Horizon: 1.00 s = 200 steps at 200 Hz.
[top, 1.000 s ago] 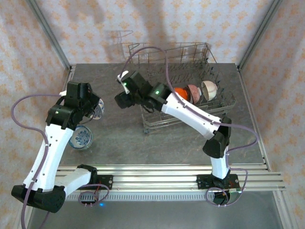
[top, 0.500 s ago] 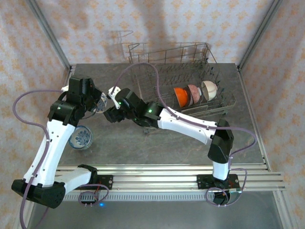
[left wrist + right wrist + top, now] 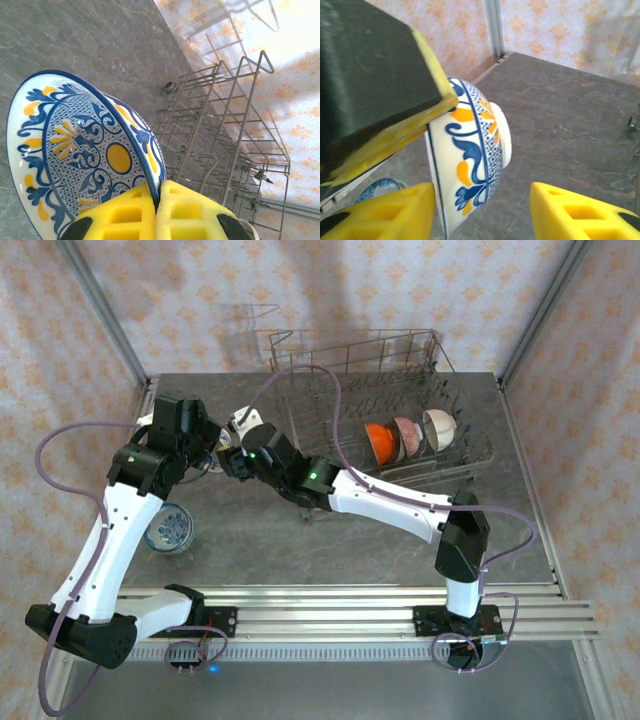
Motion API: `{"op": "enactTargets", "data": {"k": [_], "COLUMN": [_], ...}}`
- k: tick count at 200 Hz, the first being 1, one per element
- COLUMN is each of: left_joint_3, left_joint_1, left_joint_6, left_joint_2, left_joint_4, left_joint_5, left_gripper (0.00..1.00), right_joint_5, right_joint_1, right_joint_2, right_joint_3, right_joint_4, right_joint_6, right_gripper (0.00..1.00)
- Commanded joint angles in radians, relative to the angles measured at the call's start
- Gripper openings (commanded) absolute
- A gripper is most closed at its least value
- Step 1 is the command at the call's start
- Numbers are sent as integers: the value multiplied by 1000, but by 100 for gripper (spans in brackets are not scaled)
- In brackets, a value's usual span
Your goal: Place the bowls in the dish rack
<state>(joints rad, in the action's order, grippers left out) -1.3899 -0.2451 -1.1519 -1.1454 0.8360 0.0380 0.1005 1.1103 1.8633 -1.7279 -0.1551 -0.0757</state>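
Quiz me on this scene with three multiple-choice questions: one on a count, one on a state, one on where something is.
1. How many bowls stand in the dish rack?
A. one
B. six
C. three

2. How is the right gripper set?
A. open, a finger on either side of the blue-and-yellow bowl
B. clamped on the dish rack
C. shut tight and empty

3. Where is the blue-and-yellow bowl?
A. standing in the dish rack
B. pinched by its rim in the left gripper
C. clamped in the right gripper

Answers:
1 C: an orange bowl, a pinkish bowl and a white bowl stand side by side in the rack.
2 A: the right wrist view shows its yellow fingers wide apart with the bowl between them.
3 B: the left wrist view shows both pads closed on the bowl's rim.
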Motion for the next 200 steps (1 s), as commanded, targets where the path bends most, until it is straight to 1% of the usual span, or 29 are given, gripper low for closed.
{"op": "enactTargets", "data": {"k": [1,33,60,109,129,141,153,168,177,192,200], "left_joint_3": [-50,-61,-62,-44,-35,-27,-13,8,19,26,25], "left_joint_1": [-16,-22,-23,-25,-25,-25,-24,-25,-24,-25,-25], "left_joint_6": [-19,-19,-20,-28,-29,-29,-26,-25,-24,-17,-12], "left_joint_2": [0,-14,-23,-25,-27,-24,-17,-6,1,4,4], "left_joint_4": [-69,-73,-82,-97,-101,-108,-125,-146,-156,-169,-176], "left_joint_5": [52,59,45,34,27,24,17,16,16,14,10], "left_gripper": [0,0,0,0,0,0,0,0,0,0,2], "right_joint_5": [84,83,142,275,324,360,397,428,440,459,472], "right_joint_1": [10,14,14,15,16,15,15,16,16,14,14], "right_joint_2": [48,73,88,113,132,138,141,136,133,125,121], "right_joint_3": [-25,-41,-50,-76,-117,-134,-143,-148,-152,-155,-157], "right_joint_4": [28,34,41,54,17,-2,-16,-24,-30,-31,-34], "right_joint_6": [-20,-15,-31,-58,-64,-74,-83,-87,-92,-95,-95], "right_gripper": [50,49,47,32,23,16,10,6,1,0,0]}}
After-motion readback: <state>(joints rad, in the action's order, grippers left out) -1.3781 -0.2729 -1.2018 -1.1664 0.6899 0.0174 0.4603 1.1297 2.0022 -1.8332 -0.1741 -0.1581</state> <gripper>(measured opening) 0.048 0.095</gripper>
